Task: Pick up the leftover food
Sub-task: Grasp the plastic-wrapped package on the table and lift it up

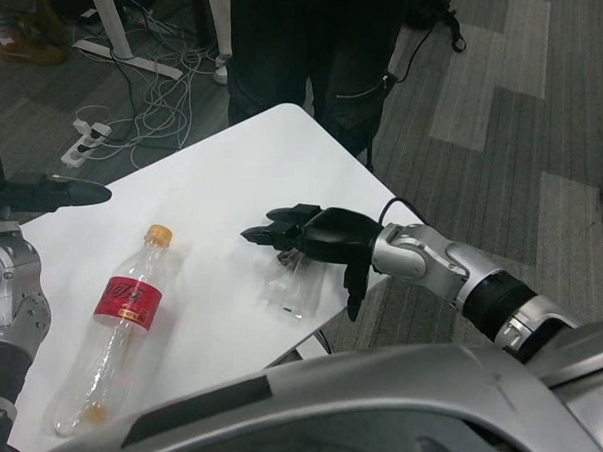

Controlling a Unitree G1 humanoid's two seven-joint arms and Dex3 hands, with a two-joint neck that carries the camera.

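We look down from the robot's head onto a white table (224, 173) set cornerwise over grey carpet. Our right robot hand (311, 236) reaches in from the right, its black fingers spread apart above a clear crumpled plastic wrapper (291, 286) that lies near the table's right edge; the fingers sit just over its top end, and we cannot tell whether they touch it. Our left robot hand (53, 193) shows only partly at the left edge, dark fingers pointing right over the table; whether it is spread or closed we cannot tell. Between the two lies an empty clear bottle (112, 328) on its side, with a red label and orange cap. A person (309, 56) in dark clothes stands beyond the far corner, beside tangled cables (157, 90) on the floor.
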